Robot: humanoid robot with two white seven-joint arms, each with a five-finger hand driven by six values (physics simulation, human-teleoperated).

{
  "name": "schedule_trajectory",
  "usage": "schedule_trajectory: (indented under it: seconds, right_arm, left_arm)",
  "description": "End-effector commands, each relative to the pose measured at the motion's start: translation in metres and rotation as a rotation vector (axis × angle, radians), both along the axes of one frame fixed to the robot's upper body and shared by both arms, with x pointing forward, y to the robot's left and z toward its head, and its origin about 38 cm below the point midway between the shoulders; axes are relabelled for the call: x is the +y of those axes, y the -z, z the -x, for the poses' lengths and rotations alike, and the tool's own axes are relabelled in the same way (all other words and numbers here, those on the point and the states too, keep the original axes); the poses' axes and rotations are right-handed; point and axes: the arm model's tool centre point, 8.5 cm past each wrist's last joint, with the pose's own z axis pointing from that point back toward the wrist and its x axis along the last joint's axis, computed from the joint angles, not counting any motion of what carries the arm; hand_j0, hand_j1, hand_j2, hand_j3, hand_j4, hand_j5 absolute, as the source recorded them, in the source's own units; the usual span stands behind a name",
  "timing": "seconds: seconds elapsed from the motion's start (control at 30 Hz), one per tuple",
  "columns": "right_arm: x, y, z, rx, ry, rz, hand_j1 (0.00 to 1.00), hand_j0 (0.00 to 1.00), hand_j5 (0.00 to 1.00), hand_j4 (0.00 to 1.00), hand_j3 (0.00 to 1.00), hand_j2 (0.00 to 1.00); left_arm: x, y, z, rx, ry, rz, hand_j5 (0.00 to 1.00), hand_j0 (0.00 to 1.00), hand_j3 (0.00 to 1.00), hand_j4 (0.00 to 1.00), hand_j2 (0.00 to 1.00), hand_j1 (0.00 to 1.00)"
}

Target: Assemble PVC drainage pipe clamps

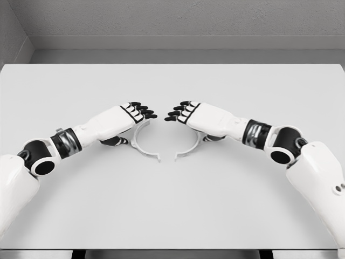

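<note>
I see a matt, smooth pale-grey counter (172,205); clamp halves (141,144) look like smooth grey plastic; arm shells (102,125) glossy white.

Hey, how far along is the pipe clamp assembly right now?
Done: both curved clamp halves lie facing each other on the white table, forming a near ring. In hand: the left hand is over the left clamp half and the right hand over the right clamp half; whether either grips its half is hidden. Left: a gap shows between the near tips, so they are not joined yet.
</note>
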Motion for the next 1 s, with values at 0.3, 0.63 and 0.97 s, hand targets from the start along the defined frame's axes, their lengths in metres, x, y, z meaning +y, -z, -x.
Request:
schedule_trajectory:
  seconds: [0.3,0.63,0.97]
  right_arm:
    - [-0.052,-0.021,-0.013,-0.043,0.104,0.007,1.00,1.00,1.00,1.00,1.00,1.00]
    - [-0.194,-0.090,0.023,-0.143,0.372,-0.211,1.00,1.00,1.00,1.00,1.00,1.00]
    - [-0.207,-0.065,0.030,-0.077,0.414,-0.199,1.00,1.00,1.00,1.00,1.00,1.00]
  left_arm:
    - [0.012,-0.008,-0.009,-0.008,-0.027,0.001,1.00,1.00,1.00,1.00,1.00,1.00]
    - [0.002,-0.003,-0.006,0.000,-0.007,0.004,1.00,1.00,1.00,1.00,1.00,1.00]
    - [-0.006,-0.003,-0.006,0.001,0.010,0.010,1.00,1.00,1.00,1.00,1.00,1.00]
